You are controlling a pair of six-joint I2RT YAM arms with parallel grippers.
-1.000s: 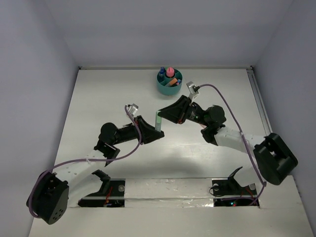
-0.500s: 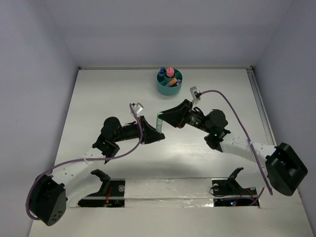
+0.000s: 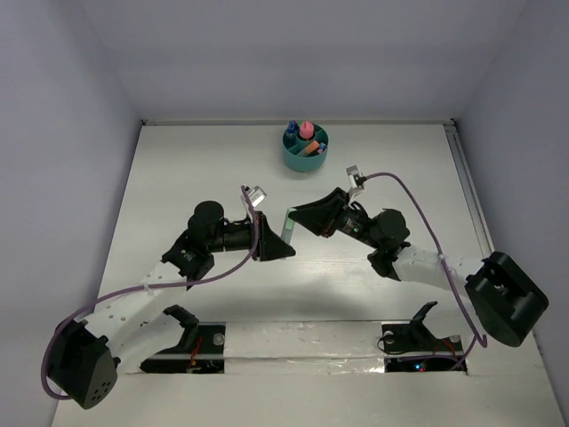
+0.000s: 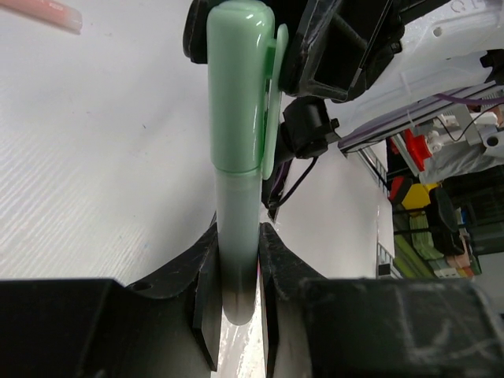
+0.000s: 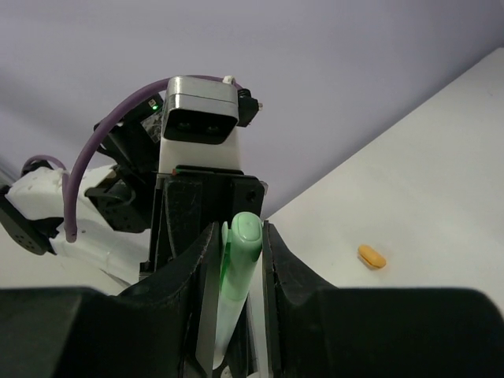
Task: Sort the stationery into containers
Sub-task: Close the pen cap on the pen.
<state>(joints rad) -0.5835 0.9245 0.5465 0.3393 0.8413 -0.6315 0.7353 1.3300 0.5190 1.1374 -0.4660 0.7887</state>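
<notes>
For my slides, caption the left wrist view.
Left gripper holds a green marker by its barrel; right gripper grips the cap end.

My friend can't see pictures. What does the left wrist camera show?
The left gripper pinches the lower end of a green marker, while the right gripper clasps its capped top. Behind is a white table with a pink item at the picture's edge.

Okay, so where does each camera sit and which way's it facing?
Top external: above and behind the bases, looking down at the table; both arms show.
Left wrist: on the left arm, looking along the left fingers clamping the green marker.
Right wrist: on the right arm, looking along the right fingers towards the left arm.
Shared: all see that marker.
</notes>
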